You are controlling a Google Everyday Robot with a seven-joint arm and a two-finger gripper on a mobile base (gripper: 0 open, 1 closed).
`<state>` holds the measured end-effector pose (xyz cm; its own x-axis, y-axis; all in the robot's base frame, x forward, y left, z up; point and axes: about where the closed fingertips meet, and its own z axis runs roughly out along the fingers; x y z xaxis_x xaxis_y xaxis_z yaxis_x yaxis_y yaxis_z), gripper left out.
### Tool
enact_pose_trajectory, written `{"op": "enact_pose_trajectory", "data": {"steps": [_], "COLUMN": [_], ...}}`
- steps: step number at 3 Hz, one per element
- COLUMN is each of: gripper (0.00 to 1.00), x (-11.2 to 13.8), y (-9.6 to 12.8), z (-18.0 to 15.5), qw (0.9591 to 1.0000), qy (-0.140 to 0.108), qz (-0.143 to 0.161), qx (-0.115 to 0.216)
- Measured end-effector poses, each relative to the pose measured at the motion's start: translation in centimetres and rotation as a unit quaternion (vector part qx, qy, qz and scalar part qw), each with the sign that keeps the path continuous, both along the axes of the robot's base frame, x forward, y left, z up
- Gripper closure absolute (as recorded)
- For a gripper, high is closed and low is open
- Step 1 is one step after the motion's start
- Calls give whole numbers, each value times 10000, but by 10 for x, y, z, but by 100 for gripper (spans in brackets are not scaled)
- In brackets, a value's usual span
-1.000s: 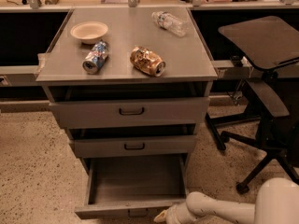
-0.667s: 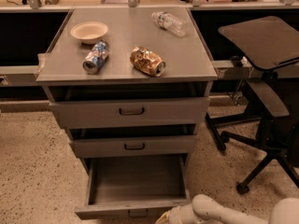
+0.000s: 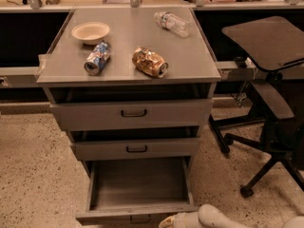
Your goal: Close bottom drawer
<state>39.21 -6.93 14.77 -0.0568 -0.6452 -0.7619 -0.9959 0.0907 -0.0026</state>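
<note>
Gripper [image 3: 166, 221]: sitting at the very bottom edge of the view, tan tip pointing left, white arm [image 3: 211, 216] trailing away to its right. Resting right at the front panel of the bottom drawer [image 3: 140, 184], a little right of that panel's middle; touching or merely just beside, impossible to tell. Being cut off by the frame's edge, so showing neither how far open nor any hold on anything.

Standing pulled well out just above the gripper: the bottom drawer, grey tray floor showing between its side walls. Sitting higher up: the middle drawer [image 3: 137, 148], poking out slightly, and above that the top drawer [image 3: 133, 113], also slightly out, both bearing dark handles.

Lying far above the gripper on the cabinet top [image 3: 128, 42]: a bowl [image 3: 90, 32] up-left, a blue can [image 3: 96, 58] on its side near the bowl, a crushed brown can [image 3: 150, 62] almost straight above, a bottle [image 3: 172, 23] lying beyond it.

Standing up-right of the gripper, well apart: an office chair [image 3: 270, 99] on the speckled floor [image 3: 33, 175].
</note>
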Motion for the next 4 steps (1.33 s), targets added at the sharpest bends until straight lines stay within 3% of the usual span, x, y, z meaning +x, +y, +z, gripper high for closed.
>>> {"op": "enact_pose_trajectory", "data": {"steps": [1,2,3,4], "gripper": [78,47,24,0], "x": [22,38,46,42], "y": [-3,-4,-4,-3], "z": [-17,-24,-28,-29], "qw": [9976,9930,9891,9881], "qy": [-183,-316,-411,-457], "qz": [-616,-971,-1158,-1184], "qx": [258,585,808,866]}}
